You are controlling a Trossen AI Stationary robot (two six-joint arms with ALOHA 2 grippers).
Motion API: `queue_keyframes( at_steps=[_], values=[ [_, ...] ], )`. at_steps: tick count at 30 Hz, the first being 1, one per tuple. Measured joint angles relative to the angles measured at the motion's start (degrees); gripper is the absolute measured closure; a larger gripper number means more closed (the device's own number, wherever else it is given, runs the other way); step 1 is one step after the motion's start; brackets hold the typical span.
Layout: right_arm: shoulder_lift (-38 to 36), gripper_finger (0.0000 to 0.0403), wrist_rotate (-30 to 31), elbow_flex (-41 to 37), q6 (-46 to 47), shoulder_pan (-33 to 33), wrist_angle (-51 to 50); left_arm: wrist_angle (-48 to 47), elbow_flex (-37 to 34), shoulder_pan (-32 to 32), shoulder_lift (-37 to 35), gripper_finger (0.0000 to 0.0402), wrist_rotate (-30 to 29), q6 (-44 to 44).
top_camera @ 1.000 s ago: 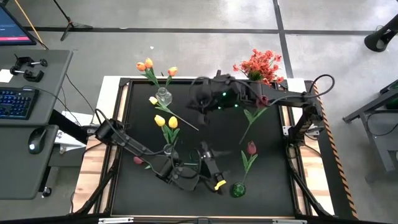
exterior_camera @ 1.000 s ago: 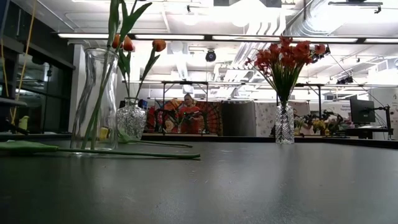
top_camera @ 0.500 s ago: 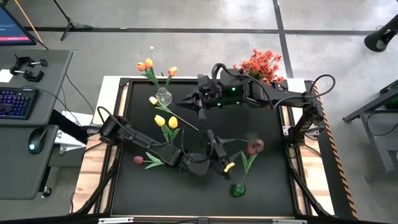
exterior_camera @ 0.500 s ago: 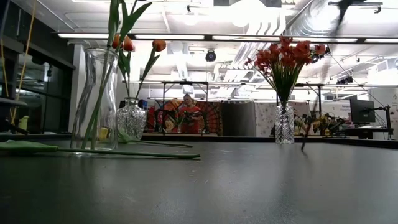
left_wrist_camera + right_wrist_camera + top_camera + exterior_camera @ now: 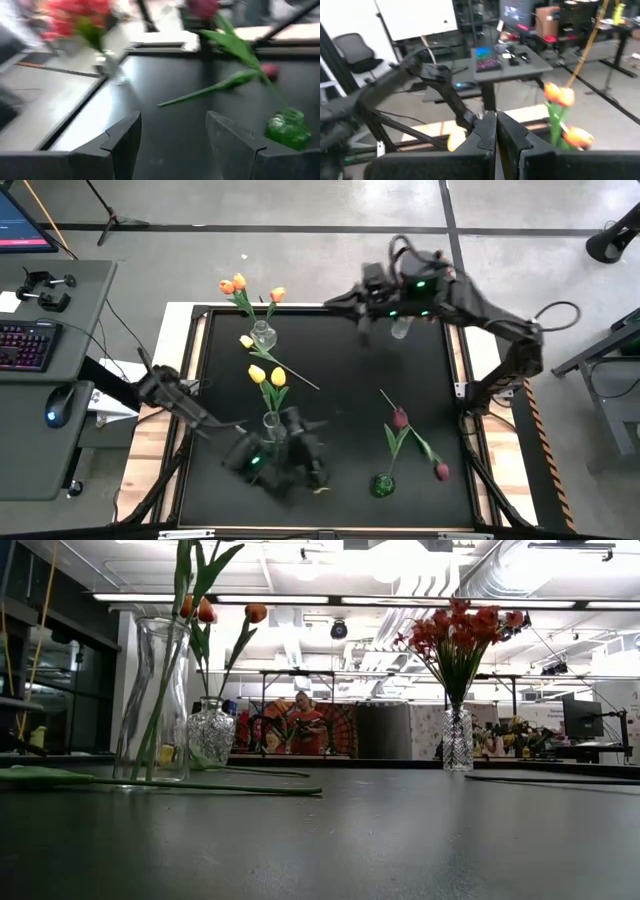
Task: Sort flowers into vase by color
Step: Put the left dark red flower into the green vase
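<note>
Left gripper (image 5: 300,465): near edge of the table, left of centre, low over the mat; in its wrist view the fingers (image 5: 122,142) stand well apart with nothing between them.
Right gripper (image 5: 362,308): at the far edge, right of centre, up over the table rim; in its wrist view the fingers (image 5: 485,137) are pressed together, and I see nothing in them, though the view is blurred.
Pink tulips (image 5: 400,418): one stands in the green vase and one lies flat on the right half of the mat, stems crossing, one head nearer the middle, the other (image 5: 441,471) towards the near right.
Green vase (image 5: 382,484): near edge, just beside the lying pink tulip; it holds a pink tulip.
Yellow tulips (image 5: 268,376): left of centre, standing in a clear vase (image 5: 269,420) just beside the left arm.
Orange tulips (image 5: 238,283): far left, standing in a round clear vase (image 5: 263,336); another yellow flower (image 5: 246,341) sits beside that vase.
Red-orange spray (image 5: 456,635): in a cut-glass vase (image 5: 457,740) at the far right; from above the right arm covers it.
Loose stem (image 5: 160,785): lies flat on the mat by the tall vase in the low view.
Table (image 5: 340,410): black mat in a frame.
</note>
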Motion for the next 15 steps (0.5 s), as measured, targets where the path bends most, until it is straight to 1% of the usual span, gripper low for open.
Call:
queue_keyframes(
  at_steps=[2,4,6,7,9,11,13,15],
  values=[
    [-2.1,0.0403,0.0,0.0,0.4,-1.1,-3.8,-5.9,0.0,-3.3,-1.3,0.0193,-5.6,-7.5],
    [-4.0,0.0403,0.7,0.0,1.3,-1.6,-8.1,-10.1,0.0,-5.9,-2.9,0.0193,-8.9,-14.5],
    [-4.9,0.0403,1.4,0.0,2.7,-1.7,-12.0,-12.2,0.0,-7.5,-4.5,0.0193,-8.3,-19.3],
    [-5.1,0.0403,1.5,0.0,3.3,-1.6,-14.1,-12.3,0.0,-7.8,-5.3,0.0193,-6.5,-20.1],
    [-5.1,0.0403,1.6,0.0,4.5,-0.8,-17.8,-11.8,0.0,-8.1,-7.3,0.0193,1.0,-19.5],
    [-5.1,0.0402,2.2,0.0,5.6,0.3,-20.8,-10.4,0.1,-8.4,-9.3,0.0193,11.2,-17.3],
    [-5.1,0.0402,3.6,0.0,5.7,1.7,-23.0,-9.6,0.1,-9.1,-10.8,0.0193,22.6,-15.3],
    [-4.9,0.0402,5.0,0.0,5.5,3.3,-24.5,-9.4,0.1,-9.9,-11.8,0.0193,36.3,-15.0]
  ],
)
